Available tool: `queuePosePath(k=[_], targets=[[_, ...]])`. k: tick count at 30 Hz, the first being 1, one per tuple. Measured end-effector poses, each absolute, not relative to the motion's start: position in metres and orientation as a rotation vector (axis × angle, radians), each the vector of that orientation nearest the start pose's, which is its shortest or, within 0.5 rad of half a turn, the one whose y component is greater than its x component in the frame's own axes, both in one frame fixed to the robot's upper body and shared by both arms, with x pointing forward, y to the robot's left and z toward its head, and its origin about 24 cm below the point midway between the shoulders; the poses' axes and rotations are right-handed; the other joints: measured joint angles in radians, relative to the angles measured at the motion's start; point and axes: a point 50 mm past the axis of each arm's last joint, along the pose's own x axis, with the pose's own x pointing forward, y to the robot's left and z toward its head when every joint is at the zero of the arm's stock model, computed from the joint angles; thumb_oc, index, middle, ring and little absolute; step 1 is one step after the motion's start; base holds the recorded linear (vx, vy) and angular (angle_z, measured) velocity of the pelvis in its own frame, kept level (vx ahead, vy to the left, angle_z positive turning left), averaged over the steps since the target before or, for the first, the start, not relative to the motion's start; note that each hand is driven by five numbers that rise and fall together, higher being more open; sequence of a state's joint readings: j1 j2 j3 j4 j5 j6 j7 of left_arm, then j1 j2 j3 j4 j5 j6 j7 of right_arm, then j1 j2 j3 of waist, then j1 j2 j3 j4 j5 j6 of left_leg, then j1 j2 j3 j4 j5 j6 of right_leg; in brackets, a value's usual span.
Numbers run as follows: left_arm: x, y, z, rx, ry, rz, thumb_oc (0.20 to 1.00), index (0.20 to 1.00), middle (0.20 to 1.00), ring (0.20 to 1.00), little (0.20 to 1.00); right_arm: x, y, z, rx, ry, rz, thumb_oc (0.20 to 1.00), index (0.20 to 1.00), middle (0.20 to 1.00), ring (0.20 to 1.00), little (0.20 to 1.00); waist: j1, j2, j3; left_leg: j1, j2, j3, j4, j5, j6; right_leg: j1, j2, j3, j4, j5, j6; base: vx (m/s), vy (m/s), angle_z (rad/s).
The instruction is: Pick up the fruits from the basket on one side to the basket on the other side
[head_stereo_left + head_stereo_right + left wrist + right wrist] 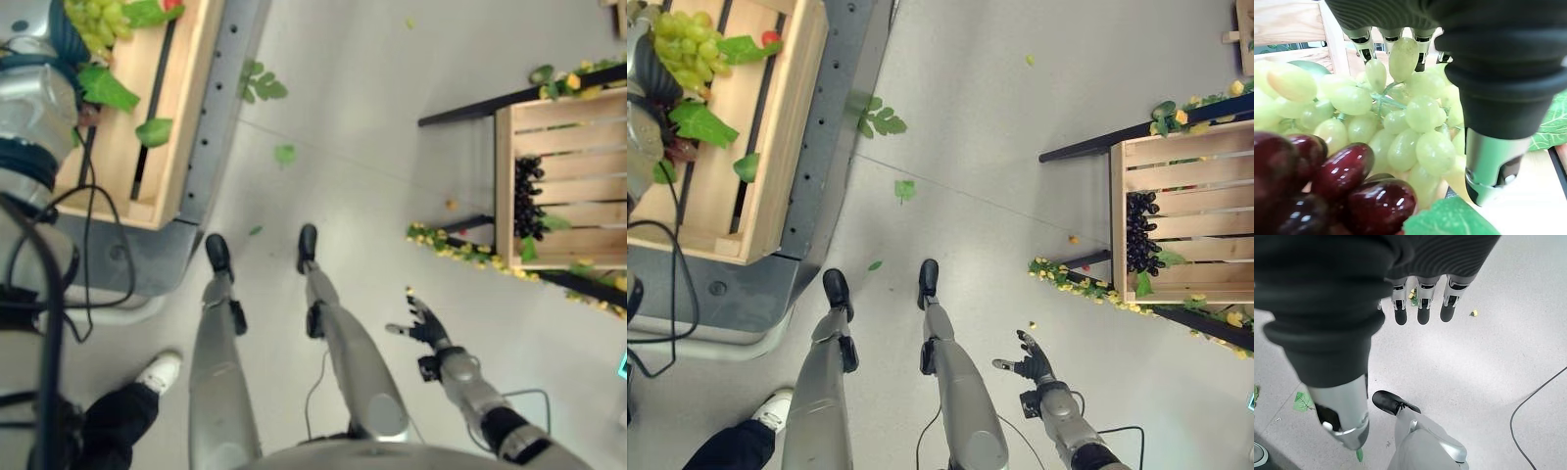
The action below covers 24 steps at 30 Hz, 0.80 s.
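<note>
Green grapes at the open left hand, right hand idle

Over on the robot's left, the wooden crate [774, 147] has the green grapes [1400, 122] at its far end, and the left hand [1488, 73] sits right on them, fingers [1364, 41] and thumb spread open at the bunch. Dark red grapes [1342, 191] lie just beside it, plus a few green leaves [700, 122]. Right hand [1029, 367] hangs over the grey floor [999, 117], fingers spread, holding nothing. Slatted crate [1205, 215] on the right holds black grapes [1138, 245]
</note>
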<state>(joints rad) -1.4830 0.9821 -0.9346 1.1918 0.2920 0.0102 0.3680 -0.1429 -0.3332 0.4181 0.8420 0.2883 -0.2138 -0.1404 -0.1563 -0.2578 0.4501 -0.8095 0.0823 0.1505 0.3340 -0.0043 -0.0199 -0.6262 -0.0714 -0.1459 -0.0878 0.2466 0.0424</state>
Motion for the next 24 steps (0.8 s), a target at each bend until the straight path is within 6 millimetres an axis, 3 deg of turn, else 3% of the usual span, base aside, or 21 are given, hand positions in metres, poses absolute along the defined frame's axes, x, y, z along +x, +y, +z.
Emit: queuePosePath(k=[5, 18, 19, 20, 21, 24], targets=[[0.366, 0.33, 0.349, 1.597, -0.22, 0.751, 1.0, 1.0, 1.0, 1.0, 1.0, 0.22, -0.197, -0.088, -0.265, 0.541, 0.038, 1.0, 1.0, 1.0, 1.0, 1.0, -0.001, -0.019, -0.017, -0.021, 0.001, 0.0, 0.027, -0.013, 0.006, -0.009, -0.001, -0.001, 0.0, 0.003, 0.004, 0.03, 0.019, -0.01], [0.365, 0.328, 0.357, 1.606, -0.242, 0.774, 1.0, 1.0, 1.0, 1.0, 1.0, 0.226, -0.188, -0.081, -0.252, 0.484, 0.069, 1.0, 1.0, 1.0, 1.0, 1.0, -0.021, -0.031, -0.033, -0.078, 0.001, -0.001, 0.081, -0.035, 0.018, -0.04, -0.004, 0.002, 0.0, 0.014, 0.018, 0.0, 0.0, 0.0], [0.365, 0.328, 0.357, 1.607, -0.242, 0.773, 0.865, 0.865, 0.865, 0.865, 0.865, 0.226, -0.188, -0.08, -0.252, 0.483, 0.07, 1.0, 1.0, 1.0, 1.0, 1.0, -0.021, -0.032, -0.033, -0.078, 0.001, 0.0, 0.082, -0.035, 0.02, -0.04, -0.006, 0.003, 0.0, 0.015, 0.019, 0.0, 0.0, 0.0], [0.365, 0.327, 0.357, 1.608, -0.242, 0.772, 0.865, 0.865, 0.865, 0.865, 0.865, 0.226, -0.188, -0.08, -0.252, 0.481, 0.071, 1.0, 1.0, 1.0, 1.0, 1.0, -0.02, -0.032, -0.033, -0.078, 0.0, 0.001, 0.083, -0.036, 0.021, -0.04, -0.006, 0.005, 0.0, 0.015, 0.019, 0.0, 0.0, 0.0], [0.366, 0.326, 0.357, 1.61, -0.245, 0.767, 0.2, 0.2, 0.2, 0.2, 0.2, 0.226, -0.188, -0.08, -0.251, 0.48, 0.071, 1.0, 1.0, 1.0, 1.0, 1.0, -0.019, -0.032, -0.033, -0.079, 0.001, 0.001, 0.087, -0.037, 0.021, -0.04, -0.006, 0.005, 0.0, 0.015, 0.02, 0.0, 0.0, 0.0], [0.367, 0.322, 0.359, 1.595, -0.268, 0.775, 0.2, 0.2, 0.2, 0.2, 0.2, 0.226, -0.188, -0.08, -0.251, 0.478, 0.071, 1.0, 1.0, 1.0, 1.0, 1.0, -0.019, -0.032, -0.033, -0.08, 0.001, 0.001, 0.09, -0.038, 0.021, -0.04, -0.007, 0.006, -0.001, 0.012, 0.024, 0.0, 0.0, 0.0]])
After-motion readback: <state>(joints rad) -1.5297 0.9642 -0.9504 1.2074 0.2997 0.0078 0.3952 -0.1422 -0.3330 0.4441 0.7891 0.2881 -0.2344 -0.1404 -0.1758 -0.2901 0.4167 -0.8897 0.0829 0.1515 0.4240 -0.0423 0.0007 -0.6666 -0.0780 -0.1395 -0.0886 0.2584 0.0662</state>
